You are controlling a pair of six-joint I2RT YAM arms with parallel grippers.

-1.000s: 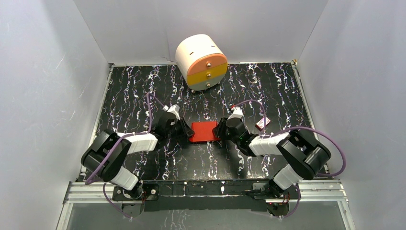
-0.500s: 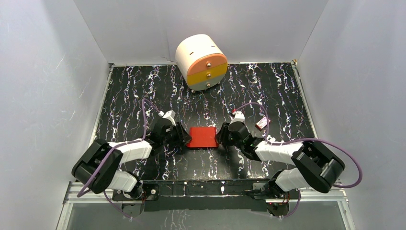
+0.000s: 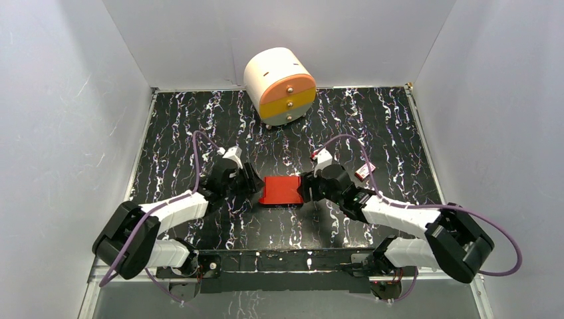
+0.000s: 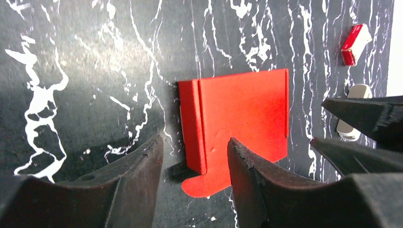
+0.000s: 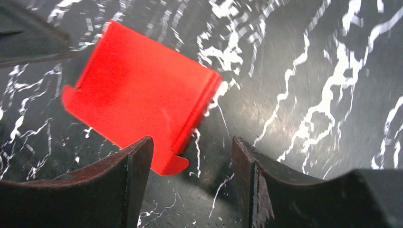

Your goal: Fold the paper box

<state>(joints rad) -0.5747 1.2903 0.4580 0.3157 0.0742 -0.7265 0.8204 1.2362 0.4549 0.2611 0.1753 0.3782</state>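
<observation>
Left gripper [image 4: 195, 141]: jaws parted, straddling the folded left edge of the paper box [image 4: 242, 114], gripping nothing. Right gripper [image 5: 192, 140]: parted likewise over the right edge. Box lies flat mid-table between them; contact unclear, possibly none. Close evenly along both creases, no skewing. Beyond: drawer unit [image 3: 279, 85].

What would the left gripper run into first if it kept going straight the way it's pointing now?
Most likely the paper box. Its folded side edge lies right ahead of the left gripper, in line with the gap between the open jaws. Depth is hard to judge here, so it may be touching the card already.
</observation>
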